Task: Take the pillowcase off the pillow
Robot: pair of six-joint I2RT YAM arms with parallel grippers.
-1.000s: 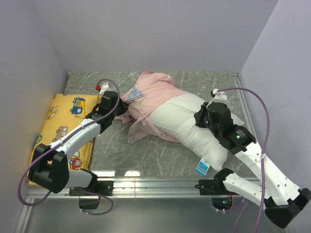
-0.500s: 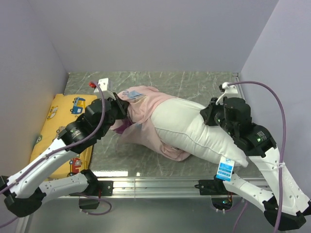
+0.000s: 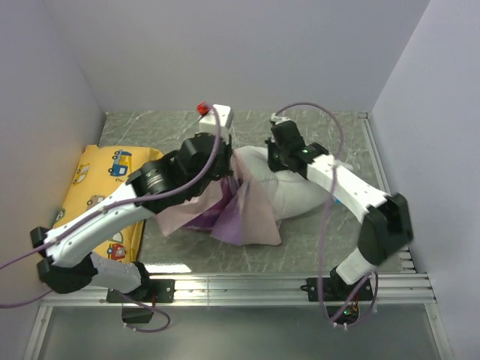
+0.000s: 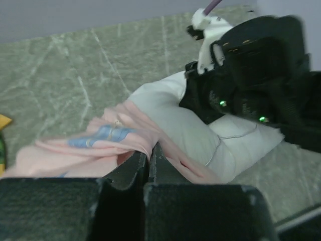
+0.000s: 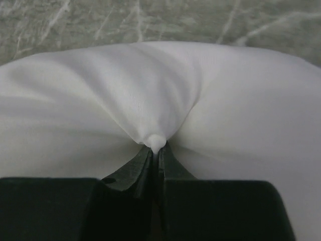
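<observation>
The pillowcase (image 3: 244, 214) hangs in pink and purple folds from my left gripper (image 3: 225, 166), lifted over the middle of the table. In the left wrist view the jaws of that gripper (image 4: 149, 150) are shut on a fold of the pink pillowcase (image 4: 100, 145). The white pillow (image 3: 304, 196) lies just right of the fabric, its left end under the cloth. My right gripper (image 3: 279, 166) reaches over it from the right. In the right wrist view this gripper (image 5: 156, 146) is shut on a pinched peak of the pillow (image 5: 150, 90).
A yellow cushion (image 3: 94, 191) with cartoon vehicles lies along the left wall. Grey walls close the table (image 3: 322, 124) on three sides, and a metal rail (image 3: 247, 281) runs along the near edge. The right arm (image 4: 251, 85) sits close in front of the left wrist camera.
Both grippers have swung toward the back middle; the left has risen and the right has dropped. The pillowcase has been lifted at the pillow's left end and now hangs from my left gripper. The pillow shifted left, away from the front right.
</observation>
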